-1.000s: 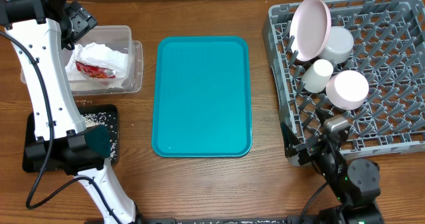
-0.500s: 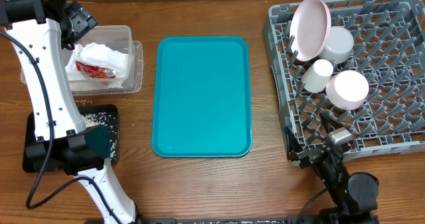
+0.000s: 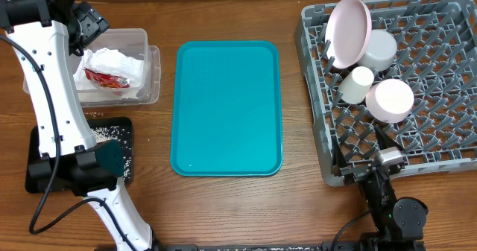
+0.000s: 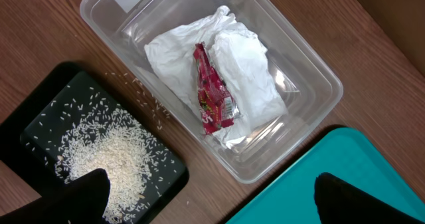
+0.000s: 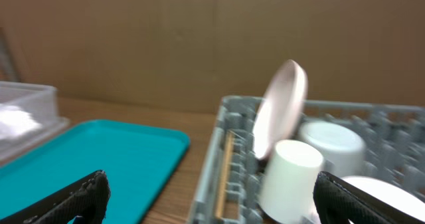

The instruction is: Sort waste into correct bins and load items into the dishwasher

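Left gripper (image 4: 211, 199) spread wide above clear plastic tub (image 4: 317, 81) holding crumpled white napkin (image 4: 249, 74) and red wrapper (image 4: 211, 99); rice grains (image 4: 109, 159) in shallow black tray (image 4: 43, 121); right gripper (image 5: 212, 201) wide, facing grey lattice rack (image 5: 206, 177) with round plate (image 5: 282, 104), cup (image 5: 289, 177)

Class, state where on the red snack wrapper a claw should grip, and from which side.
Probably across its narrow middle, from straight above: the red snack wrapper lies long and thin atop the napkin, and walls of the clear tub block side approaches.
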